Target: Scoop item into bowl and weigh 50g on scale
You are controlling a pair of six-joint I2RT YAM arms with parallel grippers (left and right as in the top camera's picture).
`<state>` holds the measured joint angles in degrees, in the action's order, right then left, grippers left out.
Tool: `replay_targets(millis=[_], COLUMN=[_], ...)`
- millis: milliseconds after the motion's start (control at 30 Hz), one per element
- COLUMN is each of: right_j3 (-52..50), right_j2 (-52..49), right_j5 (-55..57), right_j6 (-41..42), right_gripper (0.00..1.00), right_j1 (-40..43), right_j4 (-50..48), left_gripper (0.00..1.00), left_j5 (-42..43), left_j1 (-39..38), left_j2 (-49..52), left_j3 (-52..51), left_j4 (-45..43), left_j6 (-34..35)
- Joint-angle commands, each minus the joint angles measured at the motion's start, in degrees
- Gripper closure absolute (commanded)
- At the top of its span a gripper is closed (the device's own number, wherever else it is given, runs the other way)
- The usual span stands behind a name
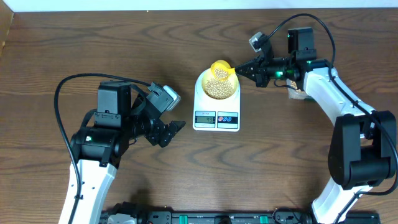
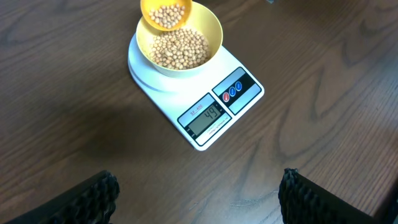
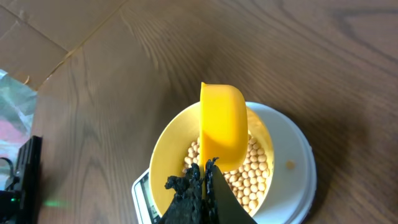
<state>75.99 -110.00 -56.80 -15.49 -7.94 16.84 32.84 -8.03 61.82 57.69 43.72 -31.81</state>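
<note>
The left wrist view is showing the display on the scale [image 2: 186,102]. The right claw [image 3: 204,167], clamped tight, is holding the scoop [image 3: 222,124] tipped over the beans [image 3: 249,180] in the bowl [image 3: 163,149]. The left claw [image 2: 199,198] is gaping wide, empty, over the surface [image 2: 74,112].

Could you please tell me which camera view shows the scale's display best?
The left wrist view: the scale's display faces the camera, large and unobstructed. Overhead shows it whole but tiny, digits barely readable. The right wrist view catches only a sliver beside the bowl.

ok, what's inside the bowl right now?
Beige beans cover the bowl floor, so the bottom itself is hidden. The yellow scoop, held by the right gripper, hangs over the rim, with more beans in it.
</note>
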Motion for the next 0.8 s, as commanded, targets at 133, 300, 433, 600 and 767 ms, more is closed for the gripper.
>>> replay_targets(millis=[133,300,433,600,767], right_j3=[-0.02,-0.02,-0.02,-0.02,-0.02], right_j2=[-0.37,-0.37,-0.37,-0.37,-0.37], right_j5=[1.57,-2.58,-1.97,-1.84,-3.72], right_j6=[-1.86,-0.39,0.26,-1.29,-0.48], right_gripper=[0.99,0.99,0.99,0.99,0.99], right_j1=[-0.13,-0.24,-0.15,-0.28,-0.63], right_j4=[-0.15,0.55,-1.62,0.42,1.81], left_gripper=[0.16,0.16,0.15,0.15,0.15], left_j5=[-0.11,-0.11,-0.11,-0.11,-0.11], left_j1=[0.24,0.24,0.24,0.24,0.24], left_j2=[0.02,0.02,0.02,0.02,0.02], left_j3=[-0.22,-0.22,-0.22,-0.22,-0.22], left_j4=[0.17,0.17,0.17,0.17,0.17], left_j6=[-0.74,-0.74,-0.74,-0.74,-0.74])
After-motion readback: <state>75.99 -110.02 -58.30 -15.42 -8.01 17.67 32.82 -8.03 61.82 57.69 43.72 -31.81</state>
